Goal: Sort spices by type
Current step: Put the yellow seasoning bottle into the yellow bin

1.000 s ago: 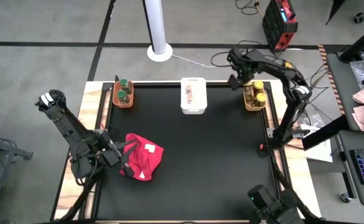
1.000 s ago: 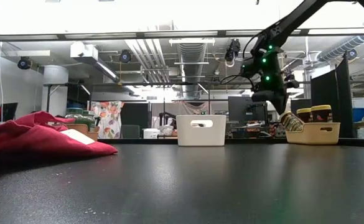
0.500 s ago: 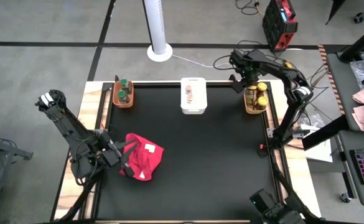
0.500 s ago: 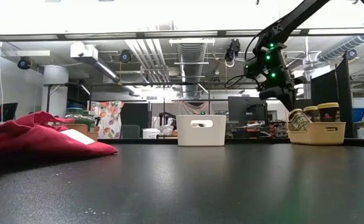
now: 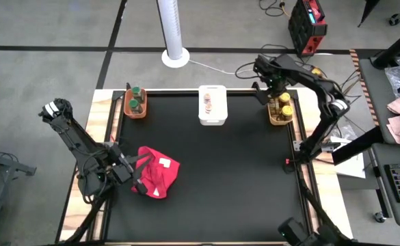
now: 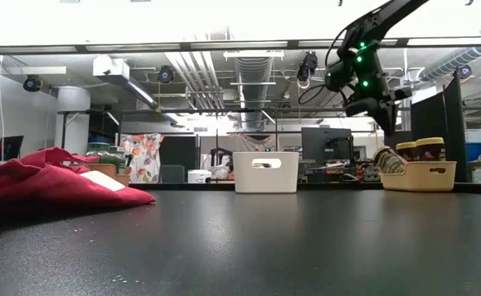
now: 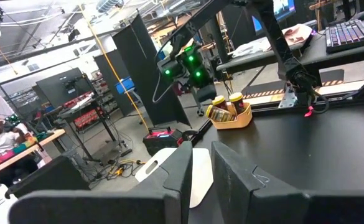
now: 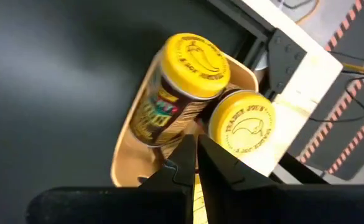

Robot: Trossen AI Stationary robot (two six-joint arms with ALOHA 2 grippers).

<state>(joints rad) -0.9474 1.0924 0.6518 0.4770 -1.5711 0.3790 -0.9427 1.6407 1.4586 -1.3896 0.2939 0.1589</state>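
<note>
Two yellow-lidded spice jars point(image 8: 194, 59) point(image 8: 241, 127) are in the yellow bin point(image 6: 414, 175) at the table's far right. A third jar point(image 6: 388, 160) leans tilted at the bin's left end. Green-lidded jars point(image 5: 135, 101) stand in the orange bin and pink-lidded jars point(image 5: 207, 102) in the white bin. My right gripper point(image 5: 269, 94) point(image 8: 196, 154) hangs shut above the yellow bin, holding nothing. My left gripper point(image 5: 124, 171) waits near the left edge beside the red cloth point(image 5: 156, 174), its fingers point(image 7: 231, 180) close together.
The orange bin point(image 5: 127, 109), white bin point(image 5: 212, 119) and yellow bin point(image 5: 273, 117) line the far edge. The red cloth lies crumpled with a white tag point(image 5: 165, 162) on top. Between the cloth and the bins the black mat point(image 5: 227, 178) lies bare.
My right gripper has risen from just above the yellow bin and drawn slightly toward the table's right. The tilted jar has stayed leaning at the bin's left end below it.
</note>
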